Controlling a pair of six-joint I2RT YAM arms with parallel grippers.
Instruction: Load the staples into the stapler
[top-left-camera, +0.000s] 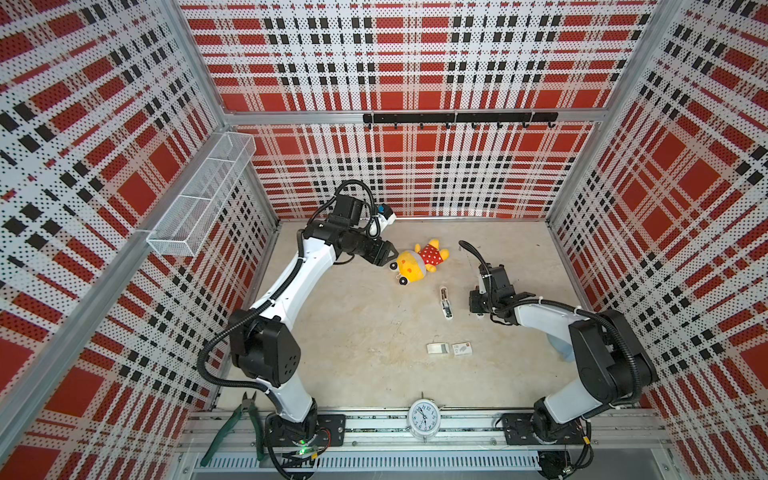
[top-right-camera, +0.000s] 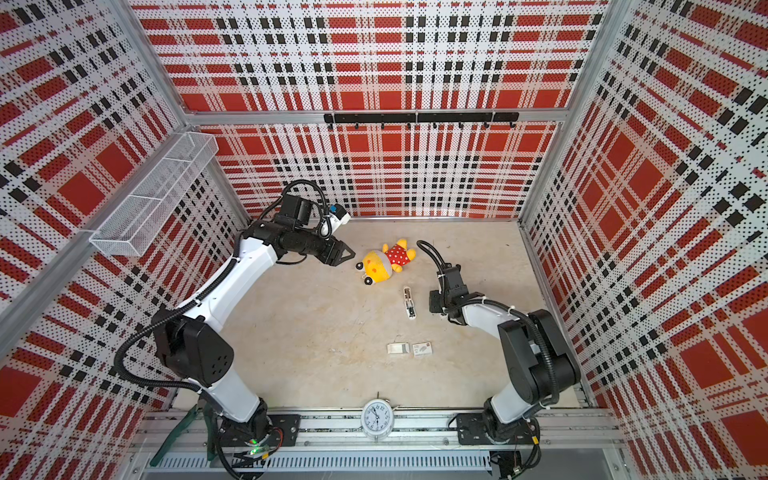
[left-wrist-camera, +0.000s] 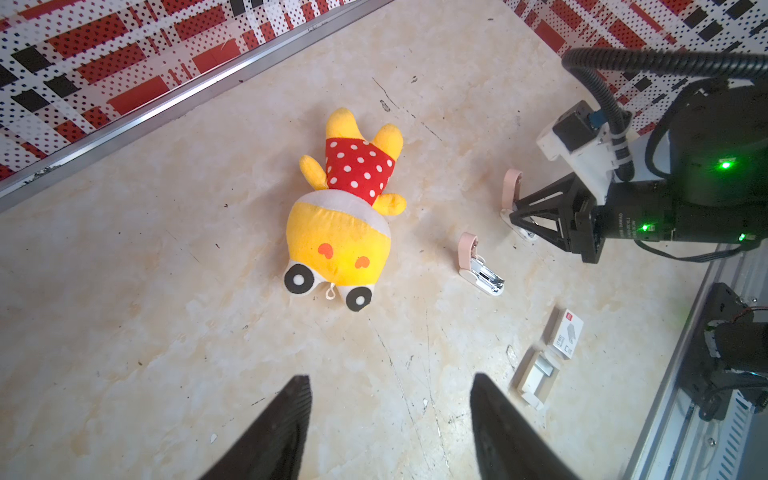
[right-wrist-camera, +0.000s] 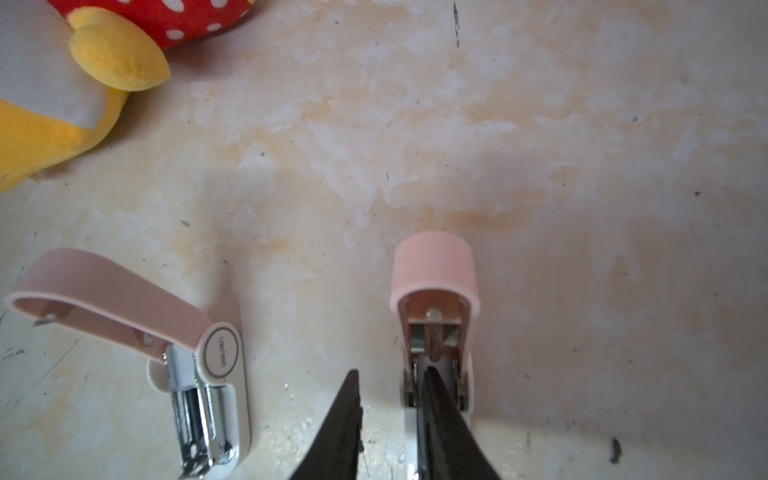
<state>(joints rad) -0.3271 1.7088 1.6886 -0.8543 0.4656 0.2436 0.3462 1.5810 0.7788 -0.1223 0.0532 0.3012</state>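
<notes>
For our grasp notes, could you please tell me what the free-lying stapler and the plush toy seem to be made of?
The free-lying stapler: matte pink lid and white base, probably plastic; its mirror-bright magazine looks like metal. The plush toy: fuzzy pile fabric, apparently soft-stuffed, judging by its rounded bulges.

Both same build: left arm (top-left-camera: 299, 282) & right arm (top-left-camera: 548, 316) = white link shells + black rounded joint housings. Black corrugated cable conduit (top-left-camera: 200, 361) runs along each, fixed w/ white zip ties. Black screwed base plates (top-left-camera: 332, 428), green LED (top-left-camera: 303, 449) at left base. White wrist cam bracket (left-wrist-camera: 582, 153); black wrist motor (left-wrist-camera: 644, 216) has green lights + small white lettering. Left gripper (left-wrist-camera: 390, 378) / right gripper (right-wrist-camera: 390, 372): black tapered fingers (left-wrist-camera: 286, 424).
</notes>
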